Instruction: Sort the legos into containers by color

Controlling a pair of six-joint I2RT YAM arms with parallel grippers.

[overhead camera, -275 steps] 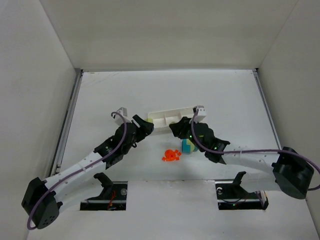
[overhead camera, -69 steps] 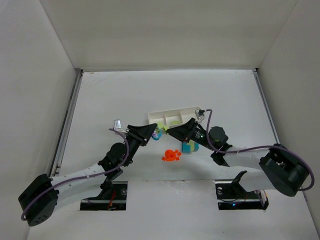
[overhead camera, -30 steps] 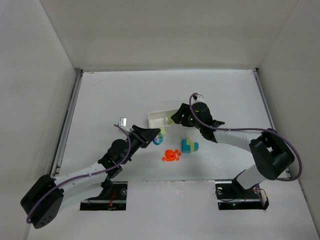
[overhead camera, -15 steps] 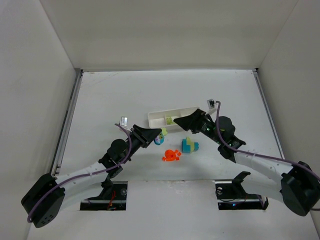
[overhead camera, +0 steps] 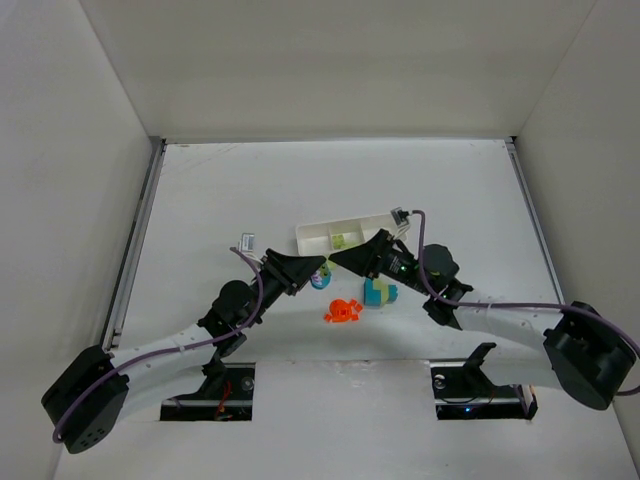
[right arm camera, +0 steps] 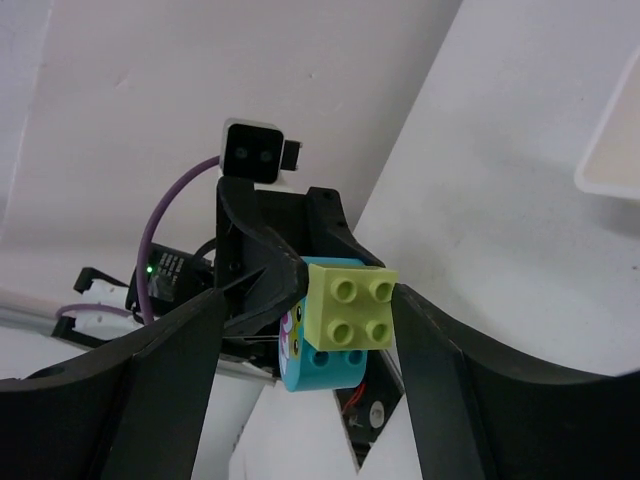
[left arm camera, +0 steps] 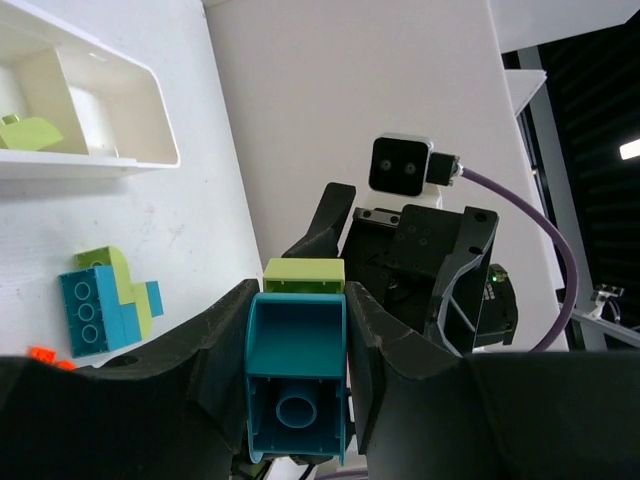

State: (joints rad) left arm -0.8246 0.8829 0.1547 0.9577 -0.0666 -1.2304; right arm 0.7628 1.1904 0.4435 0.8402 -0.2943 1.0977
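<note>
Risk of a drop: the stacked pair, a teal brick (left arm camera: 296, 365) with a yellow-green brick (left arm camera: 304, 274) pressed onto its end, could twist free and fall to the counter (overhead camera: 220, 200) if the right end effector (right arm camera: 305, 330) closes off-centre or catches both bricks at once. Mid-frame in the top view, the left end effector (left arm camera: 297, 305) is clamped narrowly on the teal brick's sides, holding it off the counter. The right end effector faces it, jaws spread wide around the yellow-green brick, seemingly not touching, gripping nothing. A white tray (overhead camera: 312, 233) lies just above them in frame with one yellow-green piece (overhead camera: 339, 240) inside; an orange brick (overhead camera: 343, 311) and a teal-and-green cluster (overhead camera: 378, 292) sit on the counter below
</note>
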